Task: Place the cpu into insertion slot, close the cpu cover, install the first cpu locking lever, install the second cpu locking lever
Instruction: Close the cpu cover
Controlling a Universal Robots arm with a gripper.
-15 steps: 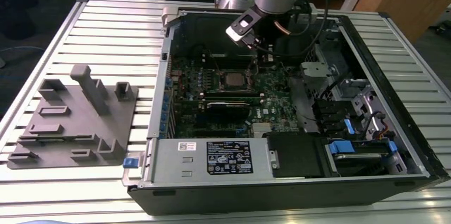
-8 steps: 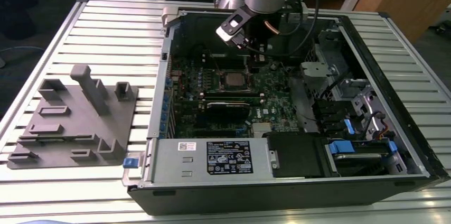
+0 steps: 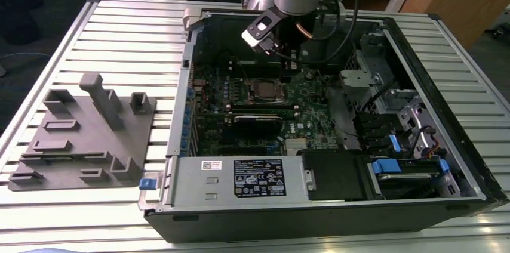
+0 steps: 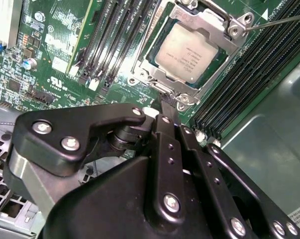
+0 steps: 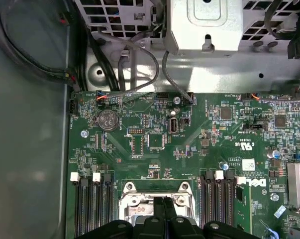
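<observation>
On the slatted worktop (image 3: 128, 32) an open computer case (image 3: 319, 220) holds the cpu (image 4: 187, 52) under its cpu cover (image 4: 215, 21), claw (image 4: 167, 104) pinched narrow just beside.

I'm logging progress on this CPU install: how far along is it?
Done: the cpu sits in the insertion slot, and the cpu cover looks lowered around it. In hand: the gripper, fingers shut and holding nothing, has its tip at the socket's edge in the second wrist view. Left: a thin locking lever juts free from one corner, so it seems unlatched; the other lever's state I cannot tell.
</observation>
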